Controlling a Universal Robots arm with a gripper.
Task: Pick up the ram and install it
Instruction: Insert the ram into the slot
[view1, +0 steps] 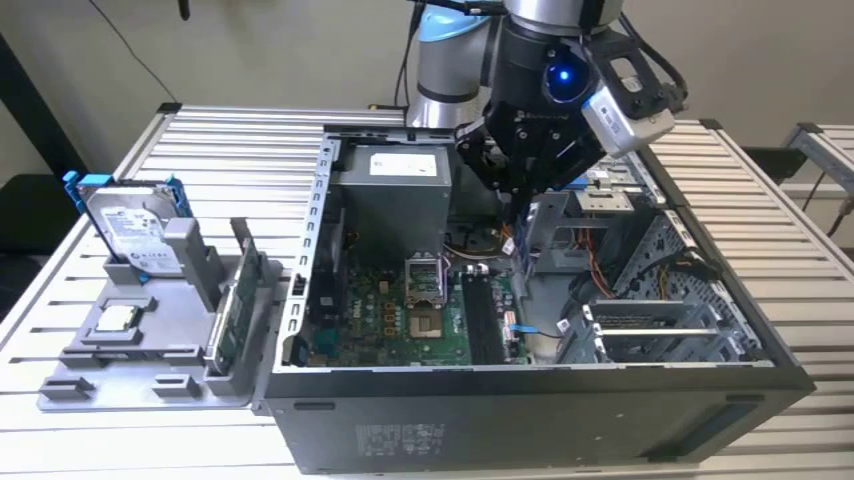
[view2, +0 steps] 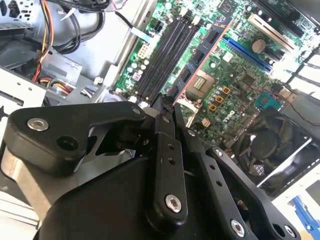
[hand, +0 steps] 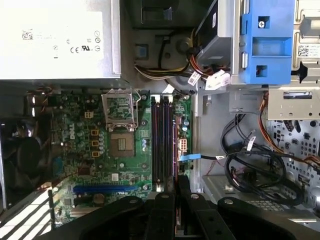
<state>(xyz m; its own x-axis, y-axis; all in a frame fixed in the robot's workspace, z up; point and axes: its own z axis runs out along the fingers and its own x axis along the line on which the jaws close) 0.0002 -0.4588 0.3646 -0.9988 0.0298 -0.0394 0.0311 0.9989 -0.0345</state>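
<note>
Left on surface (view1: 227, 140), you see tray (view1: 100, 385) with hard drive (view1: 134, 235) and upright green card (view1: 230, 318). To its right, open computer case (view1: 534, 420). Above its far middle, end effector (view1: 514, 190), fingers pinched nearly closed on ram (view1: 511, 230). Ram hangs edge-on over memory slots (hand: 161, 142), not seated.

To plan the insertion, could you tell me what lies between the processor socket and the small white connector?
The black memory slots, running side by side between socket and connector, in the first wrist view.
</note>
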